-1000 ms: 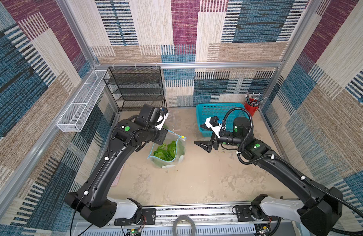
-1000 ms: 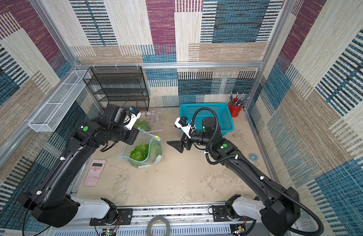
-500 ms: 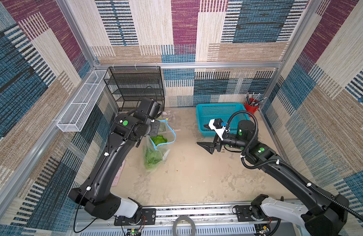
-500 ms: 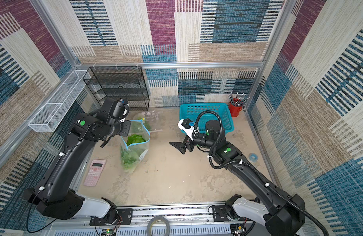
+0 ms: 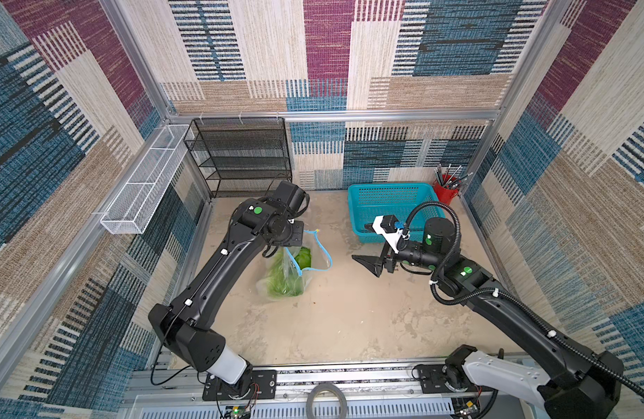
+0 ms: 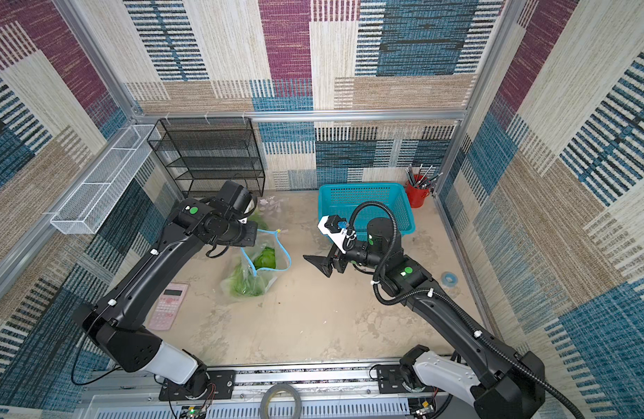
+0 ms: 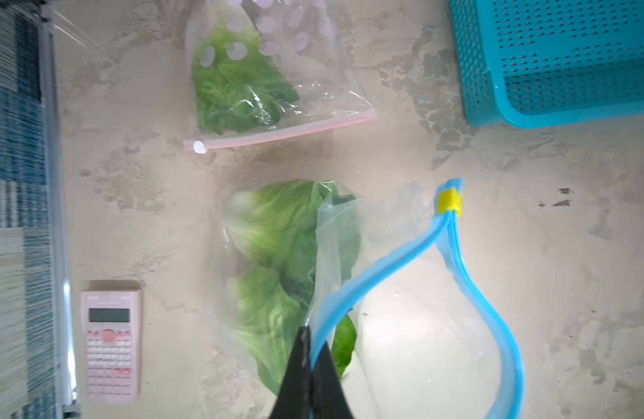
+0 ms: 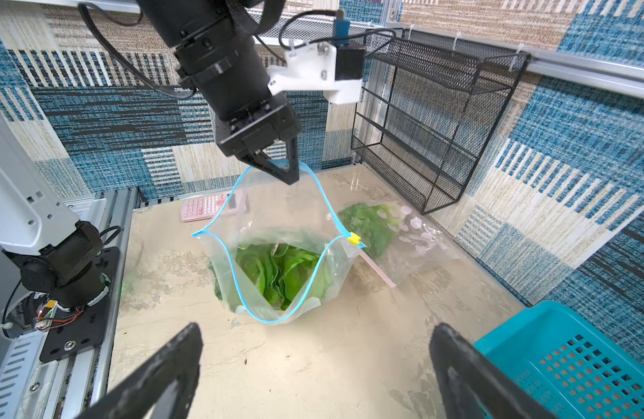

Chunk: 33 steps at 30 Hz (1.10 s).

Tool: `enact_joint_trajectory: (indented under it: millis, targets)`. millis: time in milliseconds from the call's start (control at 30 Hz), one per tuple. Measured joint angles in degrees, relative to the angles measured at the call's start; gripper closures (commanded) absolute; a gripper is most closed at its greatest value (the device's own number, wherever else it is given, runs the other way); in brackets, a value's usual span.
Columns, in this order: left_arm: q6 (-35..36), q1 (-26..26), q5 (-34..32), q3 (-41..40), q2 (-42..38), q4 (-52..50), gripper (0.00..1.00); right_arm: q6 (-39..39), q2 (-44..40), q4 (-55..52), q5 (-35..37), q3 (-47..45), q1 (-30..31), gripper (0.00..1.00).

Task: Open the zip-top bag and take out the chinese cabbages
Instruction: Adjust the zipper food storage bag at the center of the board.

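Note:
The clear zip-top bag [image 5: 315,250] [image 6: 273,250] [image 8: 277,217] with a blue zip rim hangs upright left of centre, its bottom on the table and its mouth wide open. My left gripper [image 7: 311,348] [image 8: 291,177] points down from above it, shut on the blue rim [image 7: 386,261]. The chinese cabbages [image 5: 282,281] [image 6: 246,281] [image 7: 273,232] [image 8: 280,272] lie bunched at the bottom as crinkled green leaves; how many I cannot tell. My right gripper [image 5: 367,265] [image 6: 318,265] [image 8: 315,330] hovers open to the bag's right, pointing at its mouth, holding nothing.
A second bag [image 7: 240,83] [image 8: 386,232] with a pink zip, holding greens, lies behind the first. A teal basket [image 5: 389,192] and red pen cup [image 5: 445,190] stand back right, a black wire rack [image 5: 240,156] back left. A pink calculator [image 6: 168,304] lies near the left wall.
My left gripper has lowered the bag's rim a little, and shifted a little left. The right gripper has hardly moved.

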Motion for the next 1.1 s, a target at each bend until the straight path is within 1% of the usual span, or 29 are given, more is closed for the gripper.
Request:
enact_joint_trajectory:
  millis: [267,467,567,633,767,933,1100]
  targets:
    - [-6.01,-2.73,7.28,-5.14,-0.72,7.96,1.0,3.37,-0.66,1.57,-1.25,-3.52,-0.02,0.0]
    - [-7.87,-5.07,10.64,-5.64,2.03,12.44,1.0,8.02,1.22,4.85,-4.42,-6.21,-0.02,0.03]
    - [-8.68,-5.64,12.24,-6.23,3.19,13.94,0.97,10.29,2.4,6.1,-5.53,-7.58,-0.02,0.03]
    - [-8.9,-5.86,13.55,-6.8,3.67,14.95,0.95,11.85,2.67,7.28,-6.25,-8.85,-0.02,0.03]
    - [-9.2,-6.12,15.28,-7.34,3.85,16.72,0.86,14.8,3.43,10.1,-8.0,-11.13,-0.02,0.02]
    - [-9.42,-6.27,17.92,-7.34,3.85,19.04,0.71,17.49,5.64,13.07,-9.4,-12.22,-0.02,0.01]
    - [-9.27,-6.4,19.19,-7.34,3.39,19.82,0.7,19.34,9.14,15.32,-10.56,-11.96,-0.02,0.01]
